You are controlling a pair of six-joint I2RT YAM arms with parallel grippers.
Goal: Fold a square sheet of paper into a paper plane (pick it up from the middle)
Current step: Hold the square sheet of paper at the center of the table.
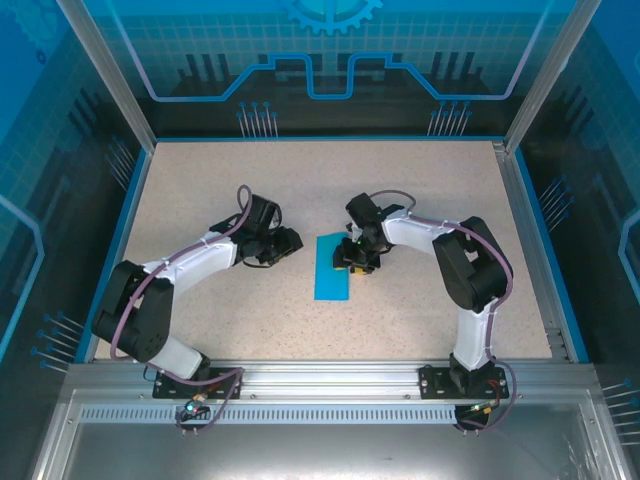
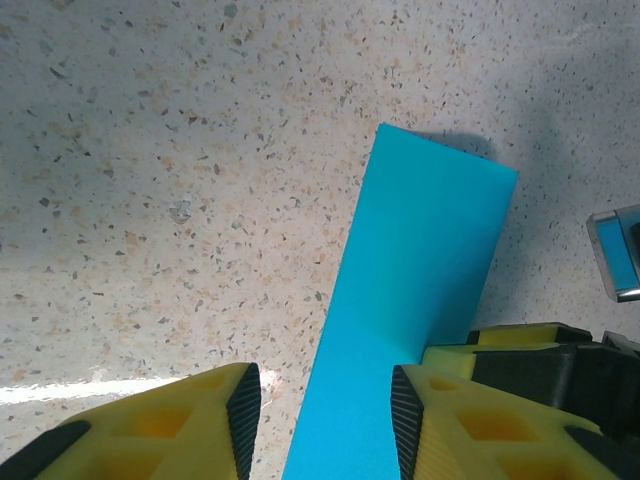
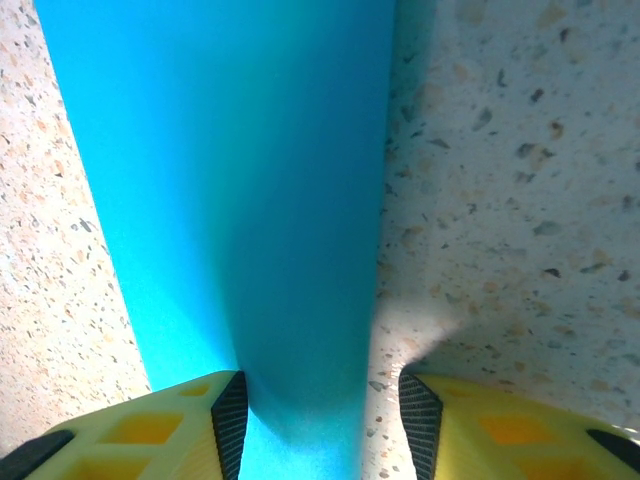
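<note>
We see the blue sheet of paper (image 1: 332, 268), folded to a narrow strip, lying mid-table (image 1: 430, 190). Our right gripper (image 1: 356, 262) stands spread over the strip's right long edge. Our left gripper (image 1: 288, 243), also spread, sits near its left side. Bare tabletop surrounds the strip.

Look at that paper (image 3: 250, 200) between the fingers (image 3: 140, 435) of the right hand (image 3: 320, 415): thin, smooth, matt cyan. Fingers are moulded yellow plastic, dull finish; their inner pads (image 3: 230, 420) black, ribbed, rubbery-looking. Just beside the hand, the table (image 3: 500, 150): speckled stone-look, smooth, slight sheen where light hits.
</note>
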